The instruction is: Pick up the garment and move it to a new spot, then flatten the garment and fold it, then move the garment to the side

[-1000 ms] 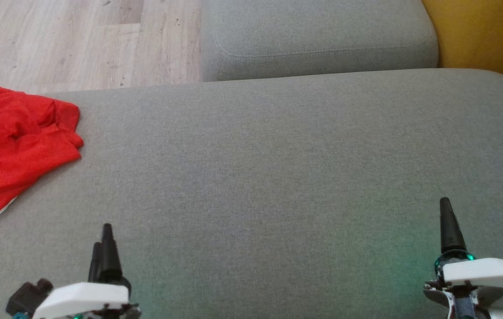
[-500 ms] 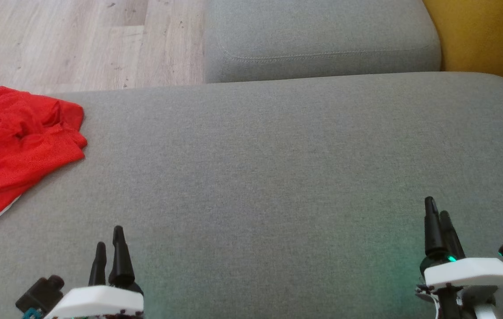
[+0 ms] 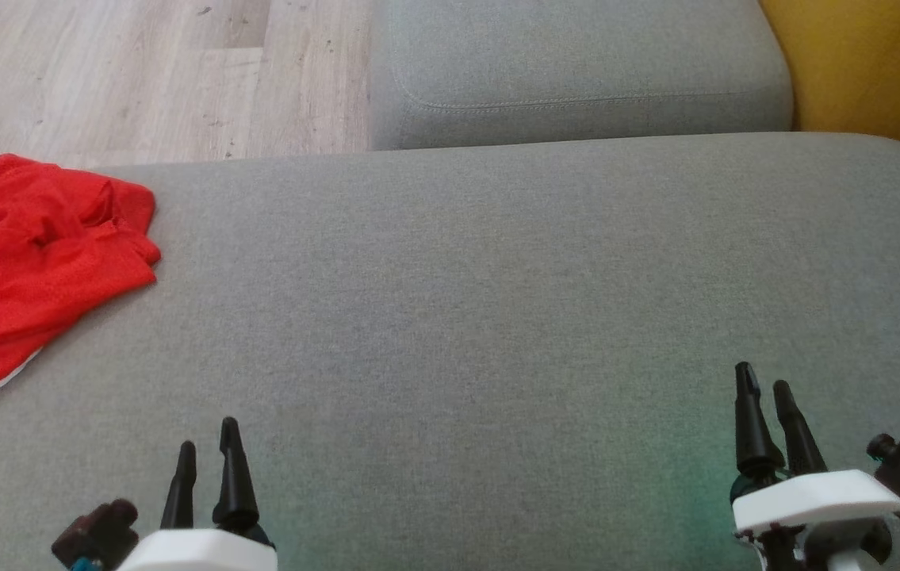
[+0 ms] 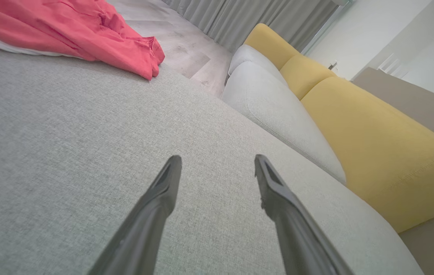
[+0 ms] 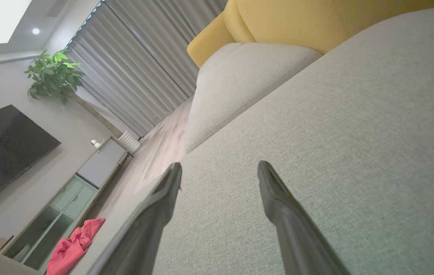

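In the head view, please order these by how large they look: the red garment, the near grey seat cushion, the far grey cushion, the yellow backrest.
1. near grey seat cushion
2. far grey cushion
3. red garment
4. yellow backrest
All are cut by the frame edge; this ranks visible parts.

The garment [image 3: 29, 262] runs off the head view's left edge, and the left wrist view crops it at top and left — its full outline cannot be told. In the right wrist view it is too small to read. The head view's bottom edge cuts the left gripper [image 3: 208, 434] and right gripper [image 3: 763, 376] at their bases.
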